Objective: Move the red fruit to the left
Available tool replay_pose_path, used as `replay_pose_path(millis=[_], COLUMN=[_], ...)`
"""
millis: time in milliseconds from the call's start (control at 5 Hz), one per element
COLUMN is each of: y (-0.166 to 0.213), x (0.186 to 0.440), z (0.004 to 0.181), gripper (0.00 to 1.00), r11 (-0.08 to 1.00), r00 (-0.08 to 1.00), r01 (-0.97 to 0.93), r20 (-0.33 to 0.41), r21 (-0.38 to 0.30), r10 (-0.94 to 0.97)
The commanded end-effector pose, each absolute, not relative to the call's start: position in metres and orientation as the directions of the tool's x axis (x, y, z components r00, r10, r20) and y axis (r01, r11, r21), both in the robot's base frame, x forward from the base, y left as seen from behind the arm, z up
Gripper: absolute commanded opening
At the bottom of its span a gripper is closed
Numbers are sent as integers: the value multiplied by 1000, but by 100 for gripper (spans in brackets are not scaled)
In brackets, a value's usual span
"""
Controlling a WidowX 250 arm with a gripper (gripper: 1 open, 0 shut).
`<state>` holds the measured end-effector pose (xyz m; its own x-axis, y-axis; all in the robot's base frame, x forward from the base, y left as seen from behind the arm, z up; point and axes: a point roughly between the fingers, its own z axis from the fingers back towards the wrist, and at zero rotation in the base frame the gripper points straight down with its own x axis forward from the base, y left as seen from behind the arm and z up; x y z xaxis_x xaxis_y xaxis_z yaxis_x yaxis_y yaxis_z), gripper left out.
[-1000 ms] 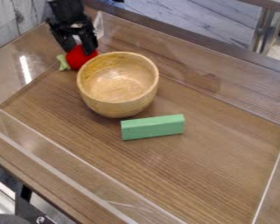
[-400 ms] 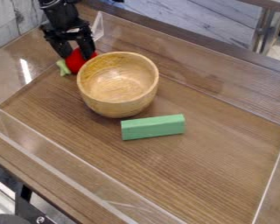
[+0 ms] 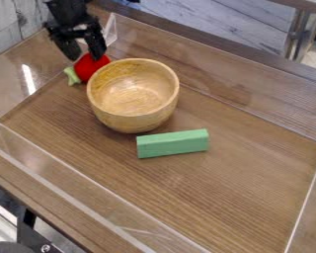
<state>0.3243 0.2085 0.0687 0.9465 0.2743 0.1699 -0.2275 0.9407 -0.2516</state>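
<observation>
The red fruit [image 3: 87,67], small and glossy with a light green leafy part at its left, lies on the wooden table just left of the wooden bowl [image 3: 133,95]. My black gripper [image 3: 78,43] hangs directly above the fruit, pointing steeply down. Its fingers stand open and at the top of the fruit, with its upper part between them.
A green rectangular block [image 3: 173,144] lies in front of the bowl. Clear plastic walls [image 3: 29,59] enclose the table on the left, front and right. A grey frame runs along the back.
The gripper is rising off the red fruit, which stays on the table beside the bowl. The jaws remain open.
</observation>
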Motion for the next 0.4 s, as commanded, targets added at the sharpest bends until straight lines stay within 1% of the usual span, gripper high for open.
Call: replay_pose_path(millis=[0, 200], y=[218, 216], x=[333, 337], z=[107, 114], gripper=[100, 100], r11=[954, 958], r00=[925, 926], r01=[-210, -186], r20=[273, 286], r21=[-215, -218], r10=[265, 245])
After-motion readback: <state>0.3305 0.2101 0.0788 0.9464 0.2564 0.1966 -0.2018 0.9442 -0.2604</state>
